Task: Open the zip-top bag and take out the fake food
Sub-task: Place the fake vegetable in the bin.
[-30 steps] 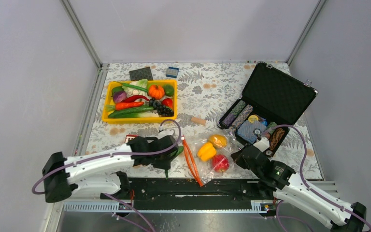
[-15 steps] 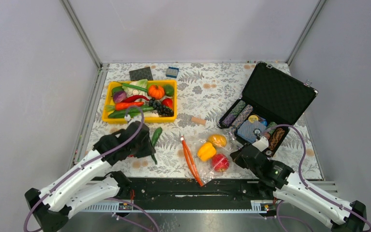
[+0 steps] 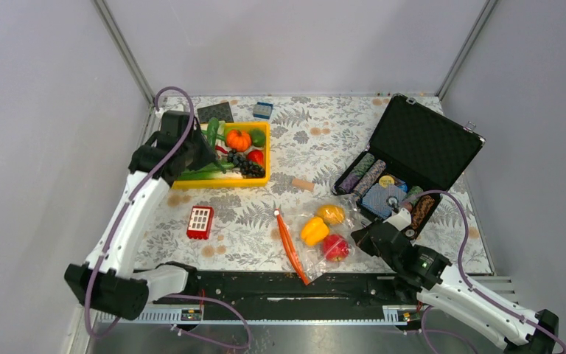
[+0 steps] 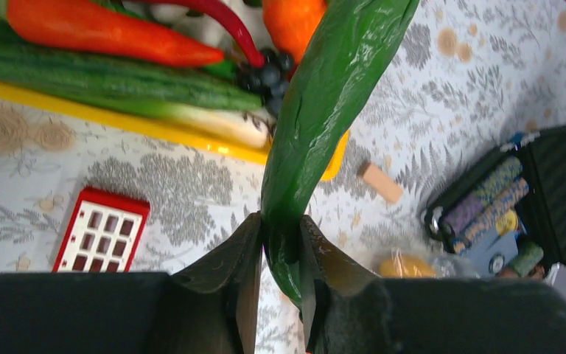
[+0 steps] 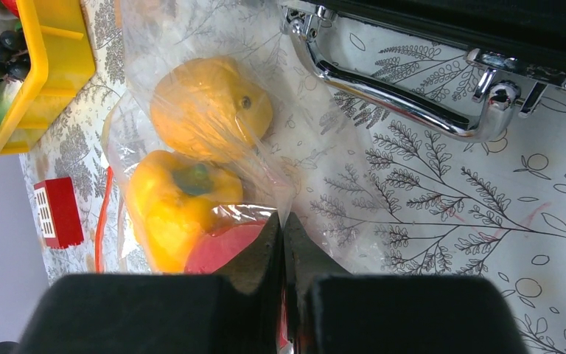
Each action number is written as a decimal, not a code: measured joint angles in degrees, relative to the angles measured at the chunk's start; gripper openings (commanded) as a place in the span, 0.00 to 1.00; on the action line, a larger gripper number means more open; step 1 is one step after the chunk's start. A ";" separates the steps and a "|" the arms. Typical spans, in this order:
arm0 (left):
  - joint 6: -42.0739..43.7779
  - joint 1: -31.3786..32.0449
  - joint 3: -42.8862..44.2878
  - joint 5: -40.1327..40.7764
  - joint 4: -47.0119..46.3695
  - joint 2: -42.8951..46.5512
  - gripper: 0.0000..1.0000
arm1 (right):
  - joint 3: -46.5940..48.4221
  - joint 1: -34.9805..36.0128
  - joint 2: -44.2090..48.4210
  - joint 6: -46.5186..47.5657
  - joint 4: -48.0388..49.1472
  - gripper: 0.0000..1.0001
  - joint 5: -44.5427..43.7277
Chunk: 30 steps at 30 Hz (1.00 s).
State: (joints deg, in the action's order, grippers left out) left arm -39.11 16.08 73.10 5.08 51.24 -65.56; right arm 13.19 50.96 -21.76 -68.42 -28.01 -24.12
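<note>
The zip-top bag (image 3: 323, 234) lies at the front middle, its red-orange zip strip (image 3: 289, 247) on the left side. Inside it are a yellow bell pepper (image 3: 314, 231), a yellow-orange round fruit (image 3: 332, 214) and a red apple (image 3: 335, 248). My right gripper (image 3: 360, 240) is shut on the bag's right edge (image 5: 282, 221); the pepper (image 5: 169, 199), fruit (image 5: 210, 107) and apple (image 5: 221, 247) show through the plastic. My left gripper (image 3: 205, 147) is shut on a long glossy green vegetable (image 4: 324, 96) and holds it above the yellow bin (image 3: 217, 181).
The yellow bin (image 4: 155, 127) holds an orange pumpkin (image 3: 238, 139), cucumber, red chilies and grapes. An open black case (image 3: 420, 144) with chip rolls stands at the right. A red block (image 3: 200, 222) and a small wooden block (image 3: 303, 184) lie on the patterned table.
My left arm has swung from the front of the table to the back left, carrying the green vegetable over the yellow bin. The red block is now uncovered. The right arm has not moved.
</note>
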 measured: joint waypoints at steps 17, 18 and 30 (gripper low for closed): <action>7.98 -5.86 3.78 -1.73 -9.46 -21.59 0.14 | 0.00 0.00 0.61 0.04 -0.44 0.00 -0.33; 8.50 -6.23 4.72 -1.77 -9.57 -22.95 0.14 | 0.00 0.00 0.61 0.04 -0.44 0.00 -0.31; 13.18 -8.15 10.78 -1.64 -10.54 -33.14 0.16 | 0.00 0.00 0.81 0.02 -1.29 0.00 -0.37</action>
State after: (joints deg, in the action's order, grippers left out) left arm -25.93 7.92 83.88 3.44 40.71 -98.70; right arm 13.19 50.96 -20.95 -68.40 -29.30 -24.49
